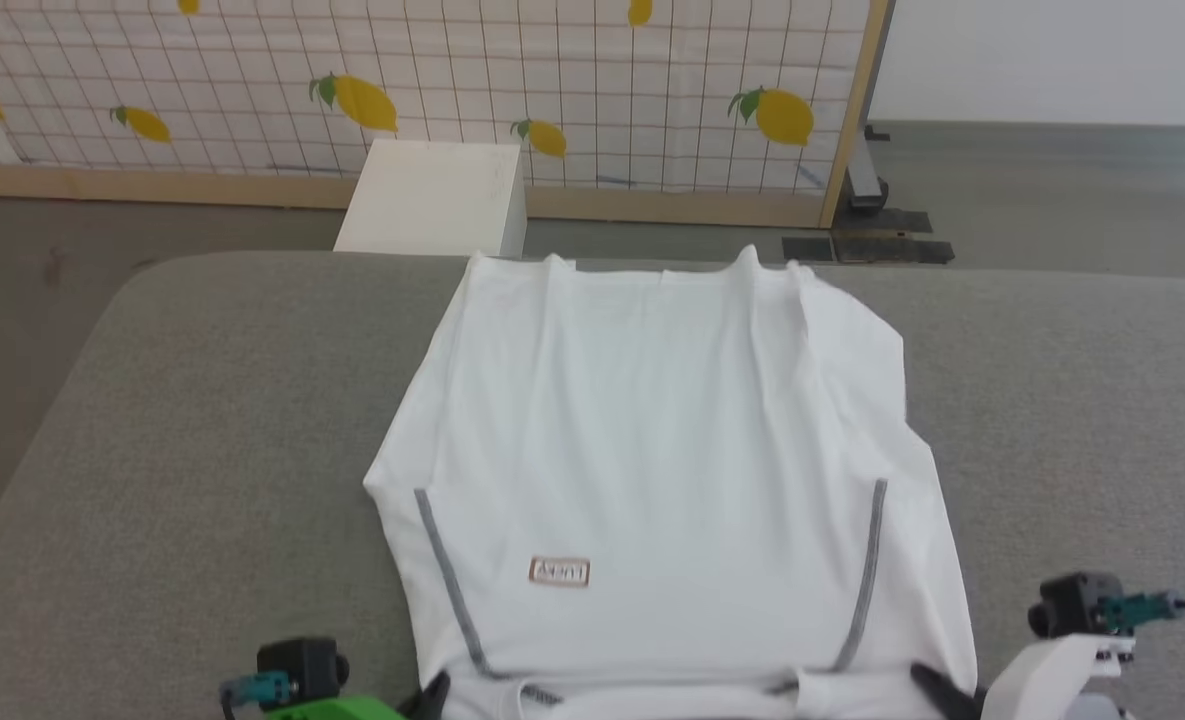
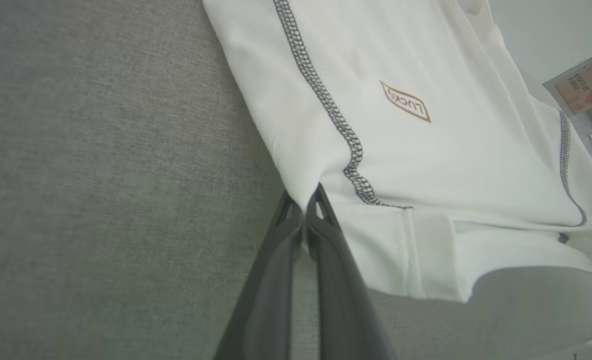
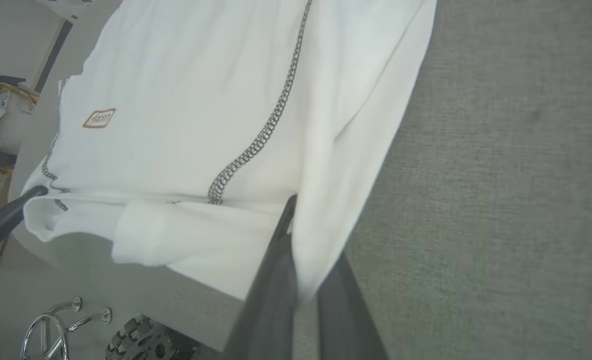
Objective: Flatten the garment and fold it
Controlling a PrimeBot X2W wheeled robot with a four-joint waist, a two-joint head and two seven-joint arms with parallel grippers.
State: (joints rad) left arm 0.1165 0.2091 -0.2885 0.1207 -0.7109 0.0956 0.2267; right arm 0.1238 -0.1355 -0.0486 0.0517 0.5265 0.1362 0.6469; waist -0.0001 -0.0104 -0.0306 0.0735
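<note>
The left gripper (image 2: pixel 306 201) has its two dark fingers pinched tight on the near edge of the garment (image 1: pixel 652 430), at the corner at 7 o'clock in the head view. The right gripper (image 3: pixel 303 225) is likewise clamped on the cloth, which runs between its fingers at the 5 o'clock corner; one fingertip is hidden under the fabric.

Between the two grips the near edge is held up off the table, with a loose flap hanging from it. The garment lies spread, mostly flat with a few long creases, on a grey cushion (image 1: pixel 202 450), its far edge at 12 o'clock. Two grey seams slant up from the near edge, and the tan label (image 1: pixel 559 571) sits just beside the left one, toward 7 o'clock of the shirt's middle.

Beyond the cushion, at 11 o'clock, a white box (image 1: pixel 437 195) stands on the floor against a lemon-print screen (image 1: pixel 552 80).
</note>
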